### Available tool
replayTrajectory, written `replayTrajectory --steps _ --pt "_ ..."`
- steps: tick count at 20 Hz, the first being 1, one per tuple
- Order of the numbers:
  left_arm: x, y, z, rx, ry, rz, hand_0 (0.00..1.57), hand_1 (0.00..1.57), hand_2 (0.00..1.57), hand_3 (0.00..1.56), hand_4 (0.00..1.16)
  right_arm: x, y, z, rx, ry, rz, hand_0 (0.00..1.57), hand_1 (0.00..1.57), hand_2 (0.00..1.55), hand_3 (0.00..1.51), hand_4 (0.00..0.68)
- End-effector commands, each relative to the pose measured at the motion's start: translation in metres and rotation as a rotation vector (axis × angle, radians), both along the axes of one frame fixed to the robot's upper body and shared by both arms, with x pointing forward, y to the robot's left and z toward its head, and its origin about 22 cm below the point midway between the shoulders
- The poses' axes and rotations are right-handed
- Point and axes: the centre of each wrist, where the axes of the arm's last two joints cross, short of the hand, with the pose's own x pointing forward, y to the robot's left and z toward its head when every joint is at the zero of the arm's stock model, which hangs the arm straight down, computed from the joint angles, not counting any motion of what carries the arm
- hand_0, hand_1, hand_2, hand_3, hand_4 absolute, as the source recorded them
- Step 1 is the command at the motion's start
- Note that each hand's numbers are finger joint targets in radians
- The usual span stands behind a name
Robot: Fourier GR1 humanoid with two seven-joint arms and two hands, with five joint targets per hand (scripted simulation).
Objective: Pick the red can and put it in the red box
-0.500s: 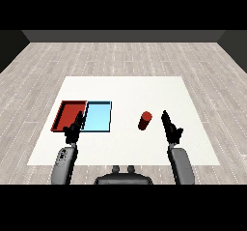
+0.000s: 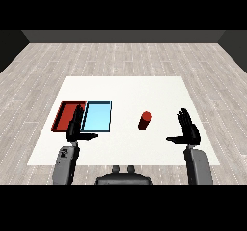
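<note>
The red can (image 2: 144, 121) stands upright on the white table (image 2: 125, 92), right of the trays and free of both hands. My right hand (image 2: 188, 130) hovers to the can's right, fingers straight and thumb pointing left, well apart from it. The red tray (image 2: 64, 113) lies at the left, holding nothing. My left hand (image 2: 75, 127) is raised over the red tray's near right corner, fingers straight, thumb out to the right, holding nothing.
A light blue tray (image 2: 98, 116) lies right beside the red tray, between it and the can. The table's near edge runs beneath both forearms. Grey wooden floor surrounds the table.
My right hand has shifted slightly right and nearer, away from the can. The left hand and can are about where they were.
</note>
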Motion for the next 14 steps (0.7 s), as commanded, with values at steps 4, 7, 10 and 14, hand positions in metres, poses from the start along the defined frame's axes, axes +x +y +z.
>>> replayTrajectory --steps 4,7,10,14 --pt "-0.005 0.022 -0.003 -0.042 -0.204 -0.015 0.00 0.00 0.00 0.00 0.00 -0.017 -0.036 0.001 0.040 -0.126 0.059 0.00 0.00 0.00 0.00 0.000" --pt "0.005 -0.006 -0.018 -0.068 -0.205 -0.030 0.00 0.00 0.00 0.00 0.00 -0.015 -0.033 -0.012 0.020 -0.134 0.056 0.00 0.00 0.00 0.00 0.000" --pt "-0.006 0.004 -0.016 -0.062 -0.200 -0.027 0.00 0.00 0.00 0.00 0.00 0.001 -0.043 -0.016 0.040 -0.127 0.052 0.00 0.00 0.00 0.00 0.000" --pt "-0.004 0.004 -0.031 -0.075 -0.212 -0.033 0.00 0.00 0.00 0.00 0.00 0.005 -0.066 -0.009 0.050 -0.135 0.064 0.00 0.00 0.00 0.00 0.000"
